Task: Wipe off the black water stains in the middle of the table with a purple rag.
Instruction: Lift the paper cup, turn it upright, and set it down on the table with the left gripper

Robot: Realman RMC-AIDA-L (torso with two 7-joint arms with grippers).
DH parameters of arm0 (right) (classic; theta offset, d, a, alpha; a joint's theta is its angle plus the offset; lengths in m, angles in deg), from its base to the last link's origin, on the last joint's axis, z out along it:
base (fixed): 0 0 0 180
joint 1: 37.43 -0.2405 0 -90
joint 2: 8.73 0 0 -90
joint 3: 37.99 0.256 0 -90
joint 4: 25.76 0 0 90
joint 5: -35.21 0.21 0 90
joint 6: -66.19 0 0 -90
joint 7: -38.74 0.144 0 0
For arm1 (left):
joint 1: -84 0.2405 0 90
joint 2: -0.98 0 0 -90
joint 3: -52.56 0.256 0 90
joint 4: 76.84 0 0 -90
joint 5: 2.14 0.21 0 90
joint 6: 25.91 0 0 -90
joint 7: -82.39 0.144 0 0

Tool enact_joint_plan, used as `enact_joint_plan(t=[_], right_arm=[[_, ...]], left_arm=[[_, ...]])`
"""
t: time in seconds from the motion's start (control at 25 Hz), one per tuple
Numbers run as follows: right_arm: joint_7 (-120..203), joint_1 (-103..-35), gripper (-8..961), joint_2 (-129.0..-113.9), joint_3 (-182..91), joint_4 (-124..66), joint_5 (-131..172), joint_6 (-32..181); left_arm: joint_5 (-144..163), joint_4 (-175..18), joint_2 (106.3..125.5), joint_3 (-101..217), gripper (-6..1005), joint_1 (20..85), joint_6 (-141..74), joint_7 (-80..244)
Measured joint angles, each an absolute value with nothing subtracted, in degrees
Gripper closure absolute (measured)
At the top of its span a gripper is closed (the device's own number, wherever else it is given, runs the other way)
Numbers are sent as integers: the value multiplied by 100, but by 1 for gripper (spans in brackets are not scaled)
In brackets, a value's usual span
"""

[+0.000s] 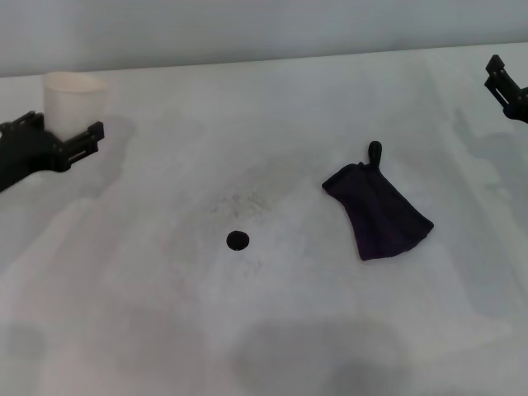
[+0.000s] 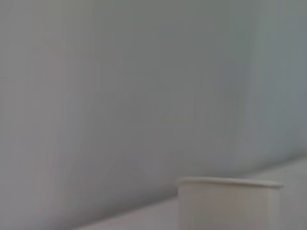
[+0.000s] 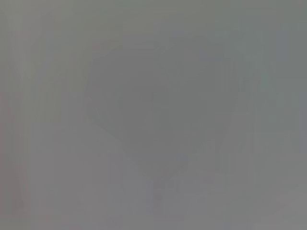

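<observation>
The purple rag [image 1: 377, 210] lies flat on the white table [image 1: 272, 330], right of the middle, with its small loop [image 1: 374, 151] pointing to the far side. The black water stain [image 1: 238, 240] is one small round glossy blot near the table's middle, left of the rag and apart from it. My left gripper [image 1: 66, 130] is at the far left, holding a white paper cup [image 1: 74, 101]. My right gripper [image 1: 505, 85] is at the far right edge of the head view, well away from the rag.
The paper cup also shows close up in the left wrist view [image 2: 230, 203], in front of a plain grey wall. Faint grey speckles [image 1: 243, 200] lie just beyond the blot. The right wrist view shows only a blank grey surface.
</observation>
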State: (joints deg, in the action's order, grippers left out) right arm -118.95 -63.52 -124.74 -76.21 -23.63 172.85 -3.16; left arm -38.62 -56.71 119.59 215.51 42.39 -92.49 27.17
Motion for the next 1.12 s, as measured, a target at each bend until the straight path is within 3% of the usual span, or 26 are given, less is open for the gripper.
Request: enact_joint_plan(t=[0.36,1.12], right_arm=[[-11851,-6484,88,-12474,-7739,-2373,17285,-313],[-11850,-6528,88,-12474,-8014,-2392,17285,-325]], left_arm=[[-6429,-7614,12016,21542,259,5135,-9016,5825],[-6858,-8769,12069,21541,255,5357,-7894,6974]])
